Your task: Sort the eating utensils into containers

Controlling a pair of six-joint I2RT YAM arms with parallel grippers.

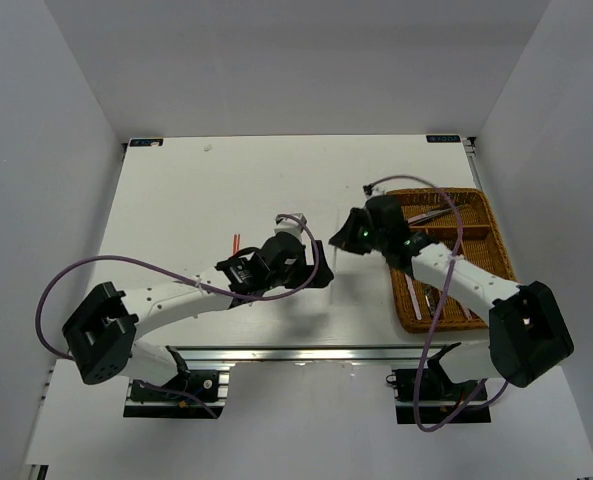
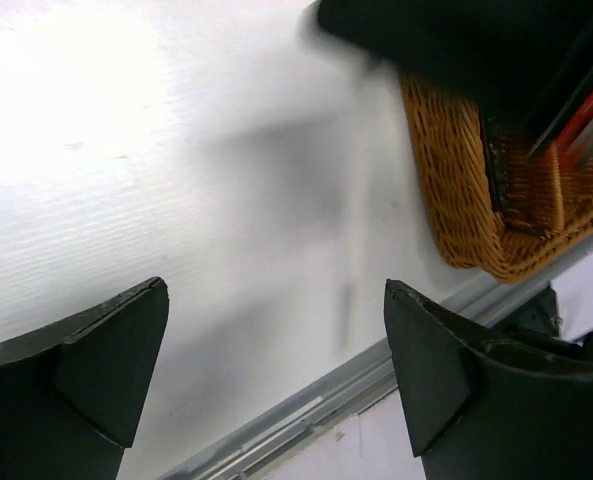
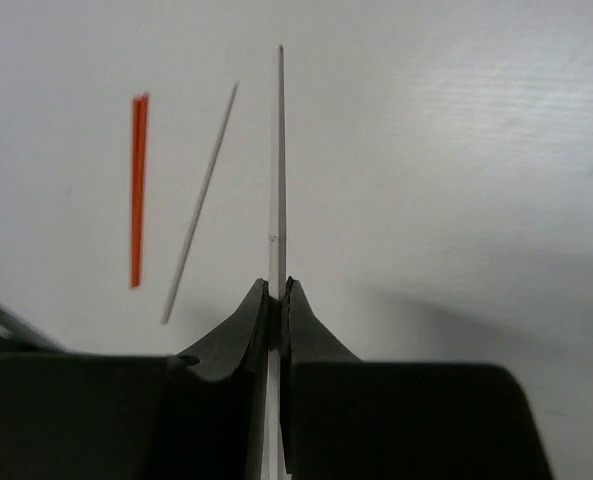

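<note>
My right gripper (image 3: 276, 285) is shut on a white chopstick (image 3: 280, 160) that points straight out past its fingertips above the white table. A second white chopstick (image 3: 200, 205) and two red-orange chopsticks (image 3: 138, 185) lie on the table to its left. In the top view the right gripper (image 1: 339, 240) hovers left of the brown wicker tray (image 1: 404, 300), which holds several utensils (image 1: 431, 214). My left gripper (image 1: 316, 272) is open and empty just beside it. In the left wrist view the left gripper (image 2: 276, 290) is over bare table, with the tray's corner (image 2: 456, 200) at upper right.
The red-orange chopsticks lie left of the left wrist. The table's front metal rail (image 2: 306, 400) runs just under the left gripper. White walls enclose the table on three sides. Purple cables loop off both arms.
</note>
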